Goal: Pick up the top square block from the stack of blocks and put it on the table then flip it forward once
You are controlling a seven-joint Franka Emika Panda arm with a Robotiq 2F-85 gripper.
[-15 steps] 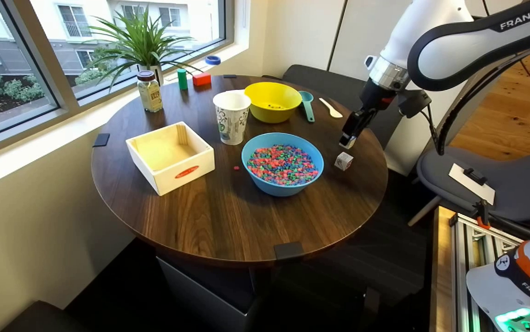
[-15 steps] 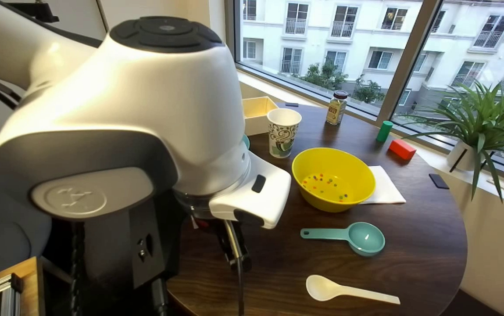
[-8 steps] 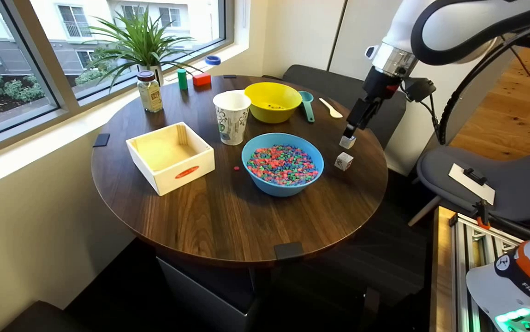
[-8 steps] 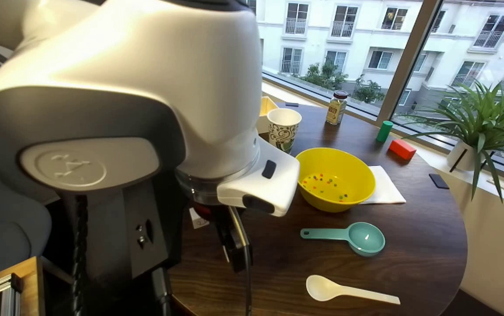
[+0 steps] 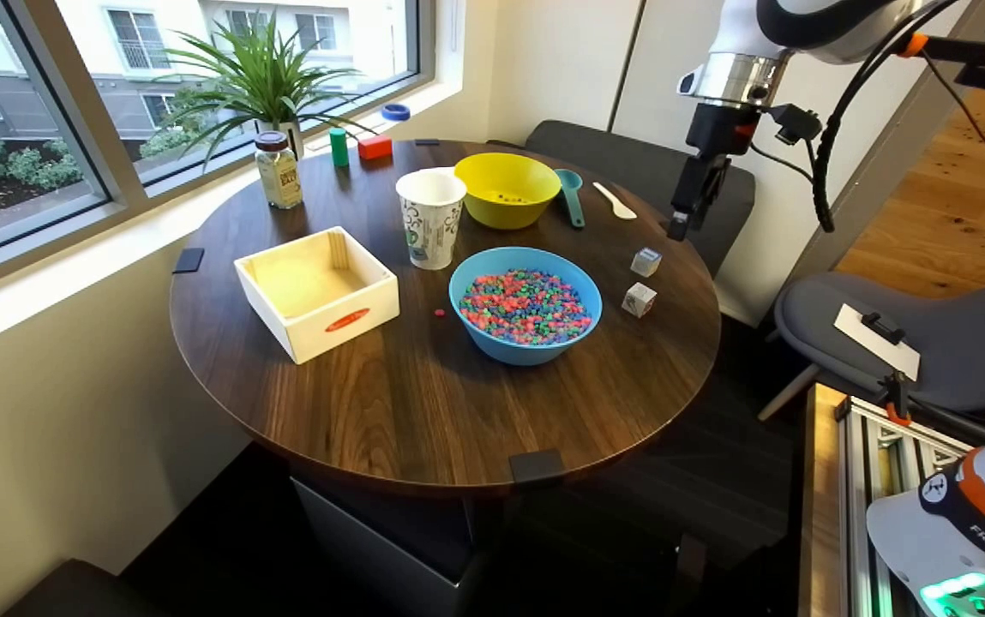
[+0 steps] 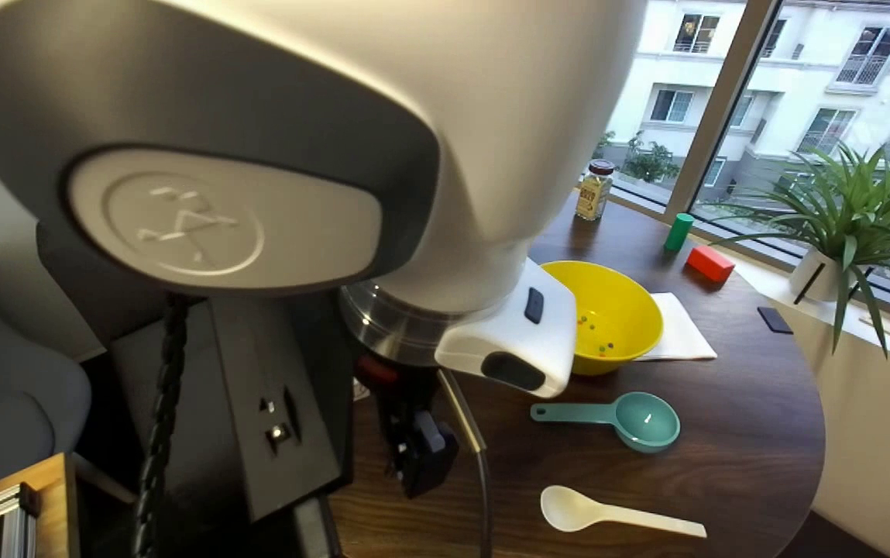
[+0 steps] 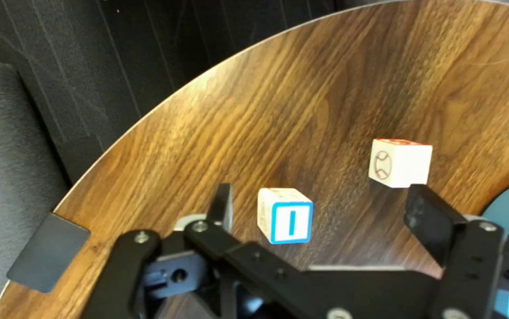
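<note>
Fingers wide apart and empty, the gripper (image 7: 320,204) hangs above the table (image 7: 236,133)! The blue-framed block (image 7: 286,217), probably our top block, sits on the wood below, lined up between the 2 fingers in the wrist view, nearer the finger at picture left. Watch the baseball block (image 7: 400,163), apart from it: the opposite fingertip overlaps its edge, so a straight drop could clip it! The blue bowl (image 5: 526,354) stands near.
</note>
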